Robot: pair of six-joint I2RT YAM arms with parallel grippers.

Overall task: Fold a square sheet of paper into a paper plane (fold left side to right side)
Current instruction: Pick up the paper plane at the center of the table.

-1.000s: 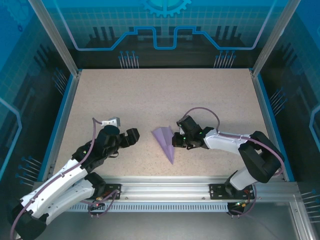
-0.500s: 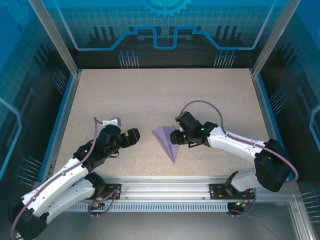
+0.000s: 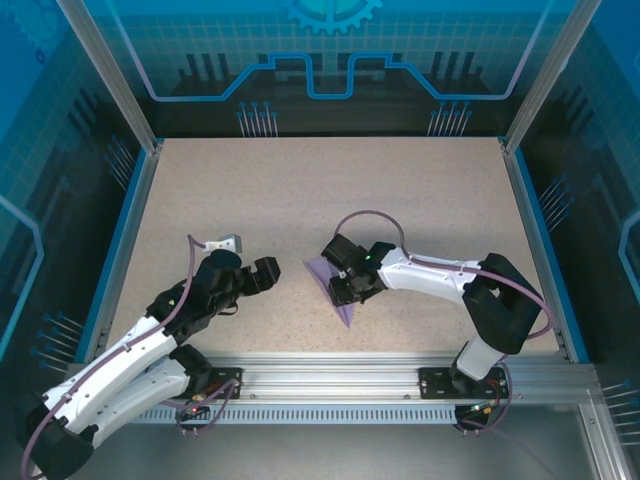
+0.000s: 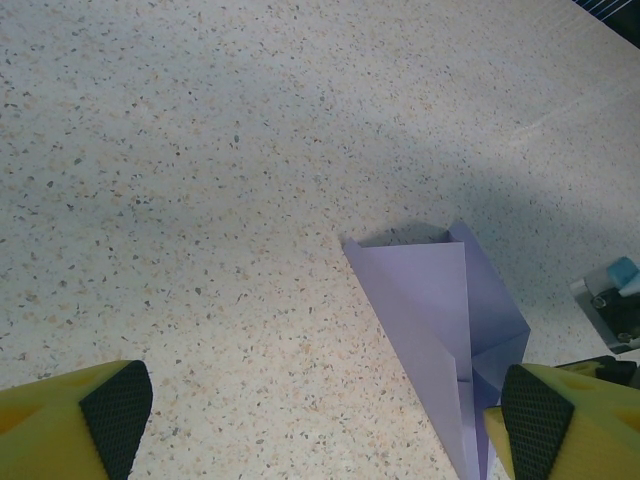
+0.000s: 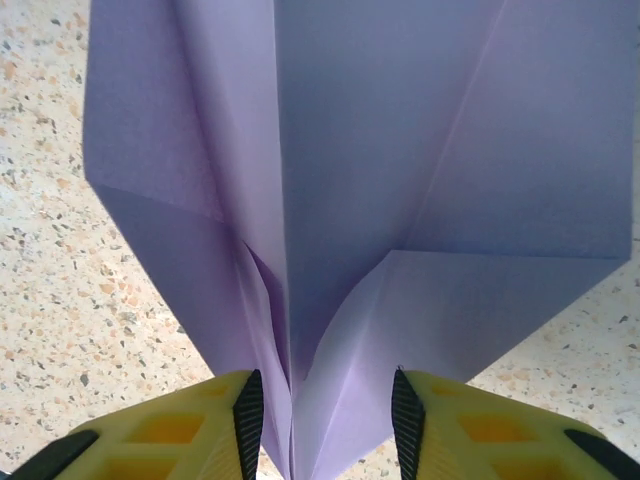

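- R arm's in: right end effector (image 3: 338,288) sits on top of the slim, pointed paper plane (image 4: 440,310) of thin lavender-purple paper. Its black pads (image 5: 248,410) are part-spread either side of the centre crease. No pinch, far as I can see.
- Left end effector (image 4: 325,430) is spread wide and holds nothing, near the plane's left side but apart from it.
- Where: plane lies flat on the speckled beige worktop (image 3: 300,190), approx midway btwn left & right edges, nearer the near edge than the far one. Nose aims at the near edge.
- Step in hand, I reckon: left side over onto right, along that centre crease.
- To do it well: R should pin the crease line so the sheet can't skate. L should come in low, lift only the left wing's outer edge, sweep it across, match edges before pressing, then rub nose-to-tail.
- Risk: thin paper buckles if grabbed mid-wing.
- Look: matte, unmarked, layered flaps w/ sharp diagonal folds; one flap sits slightly raised and casts a shadow.
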